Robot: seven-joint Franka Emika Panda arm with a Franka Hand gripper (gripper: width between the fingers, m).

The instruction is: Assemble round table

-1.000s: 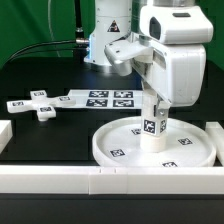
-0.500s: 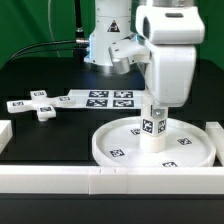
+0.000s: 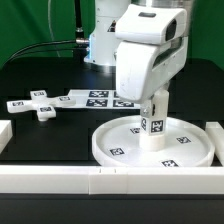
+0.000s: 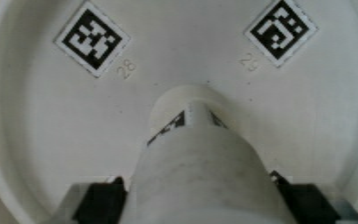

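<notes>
The large rimmed round disc (image 3: pixel 102 150) lies flat on the table at the front right of the exterior view. The short cylindrical leg (image 3: pixel 152 131) stands upright in its middle, tag facing the camera. My gripper (image 3: pixel 157 102) comes down from above and is shut on the leg's upper part. In the wrist view the leg (image 4: pixel 194 140) runs between my two dark fingers (image 4: pixel 101 200), which press on both its sides, with the disc (image 4: pixel 34 130) and two of its tags beyond. The small cross-shaped piece (image 3: pixel 40 106) lies apart at the exterior view's left.
The marker board (image 3: pixel 100 98) lies behind the disc. White border blocks run along the front (image 3: pixel 60 179), at the left (image 3: pixel 4 133) and at the right (image 3: pixel 215 131). The arm's base stands at the back.
My hand has turned about the leg's upright axis, its white body swinging toward the exterior view's left. The leg stays upright on the disc in the same spot.
</notes>
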